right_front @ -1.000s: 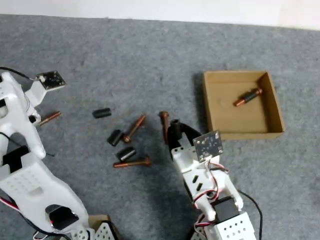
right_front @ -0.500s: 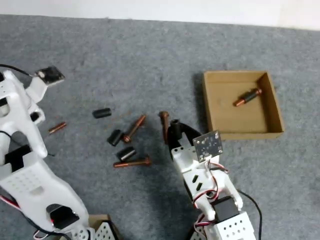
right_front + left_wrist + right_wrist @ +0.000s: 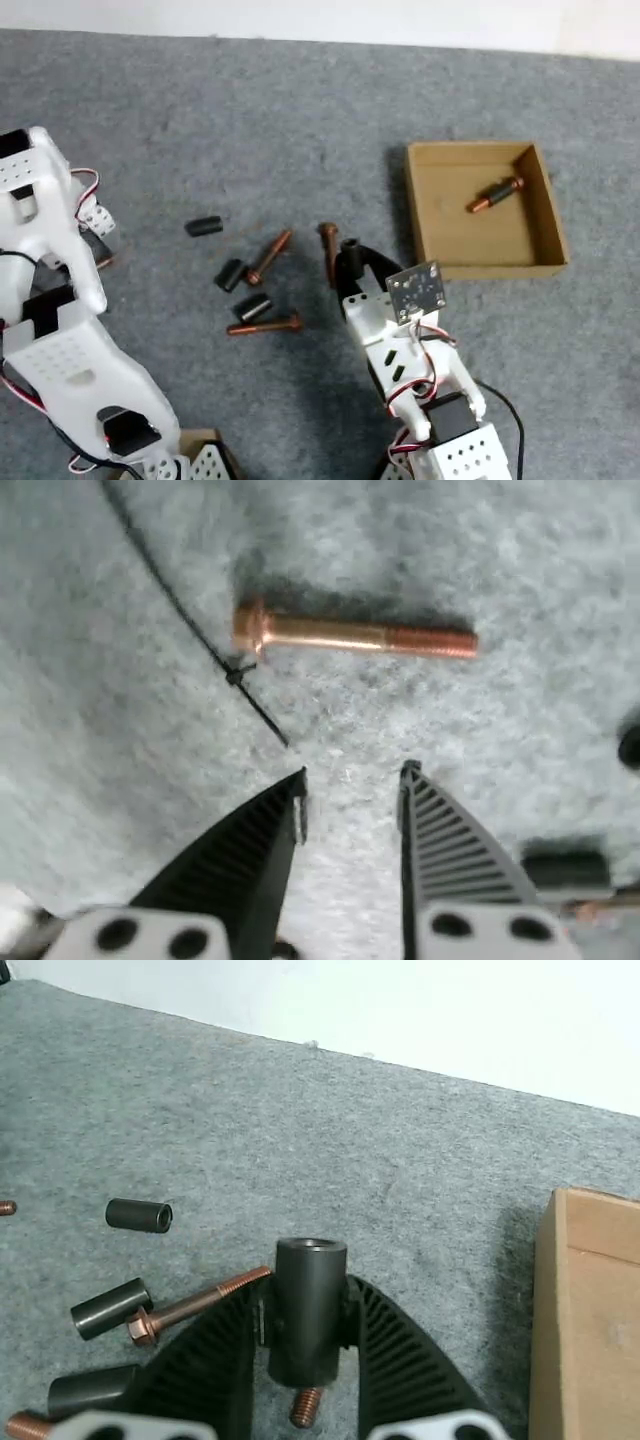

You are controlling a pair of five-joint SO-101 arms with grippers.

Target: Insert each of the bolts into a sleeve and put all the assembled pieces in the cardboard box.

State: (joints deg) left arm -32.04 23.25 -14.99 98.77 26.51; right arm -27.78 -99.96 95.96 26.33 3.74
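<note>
No legible text, labels, numbers or signs; cardboard box (image 3: 448, 238) surfaces plain brown

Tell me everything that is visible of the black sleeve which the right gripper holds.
The sleeve is a short dark tube, dull like blackened metal, with a hollow bore open at its upper end. It stands upright, clamped at its middle between the ribbed black fingers of the right gripper. The threaded tip of a copper bolt shows close by its lower end; whether they touch is unclear.
</note>
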